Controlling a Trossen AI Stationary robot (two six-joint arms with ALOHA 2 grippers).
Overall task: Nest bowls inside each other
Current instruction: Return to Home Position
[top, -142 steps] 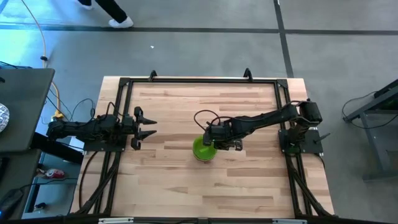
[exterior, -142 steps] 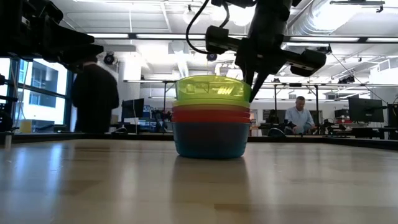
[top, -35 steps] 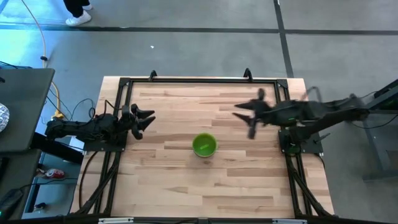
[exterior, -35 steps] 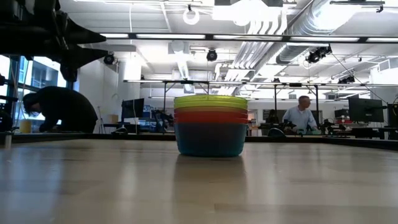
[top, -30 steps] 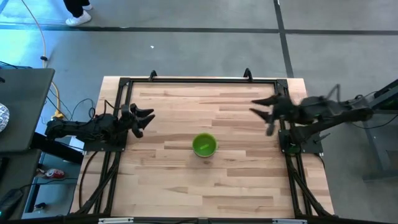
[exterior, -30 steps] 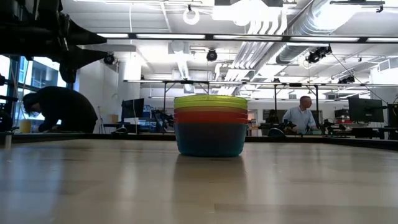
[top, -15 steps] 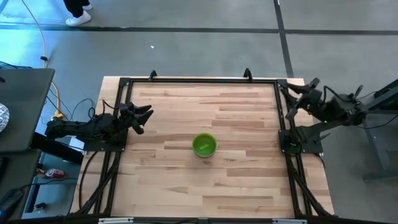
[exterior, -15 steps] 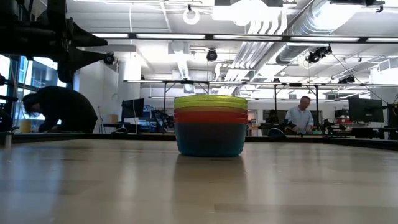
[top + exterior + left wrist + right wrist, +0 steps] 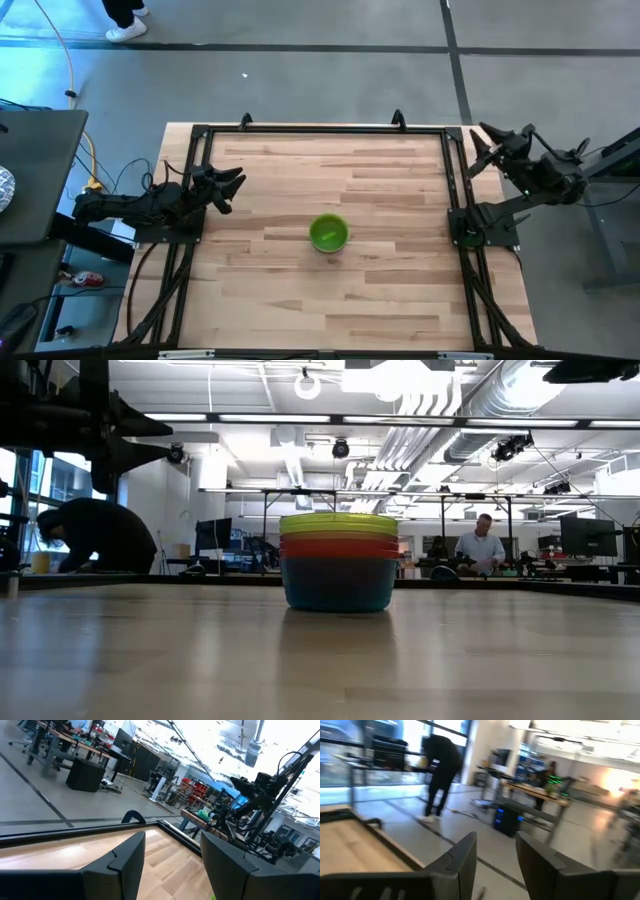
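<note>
Nesting looks done: the bowls [image 9: 328, 233] sit as one stack (green on top) near the centre of the surface [image 9: 390, 290]. The left hand [image 9: 226, 187] at 9 o'clock and the right hand [image 9: 479, 150] at 2 o'clock are both spread, empty. Only parking at home remains.

Nested one inside another in a single stack of bowls [image 9: 329, 234], upright near the middle of the desk [image 9: 300, 300]. Well apart to the left of it, over the desk's left edge: left end effector [image 9: 226, 186]. Out past the right edge, beside the far right corner: right end effector [image 9: 484, 148]. Behind the desk in the low view: one person [image 9: 88, 538] left of the stack, another person [image 9: 486, 546] right of it.
</note>
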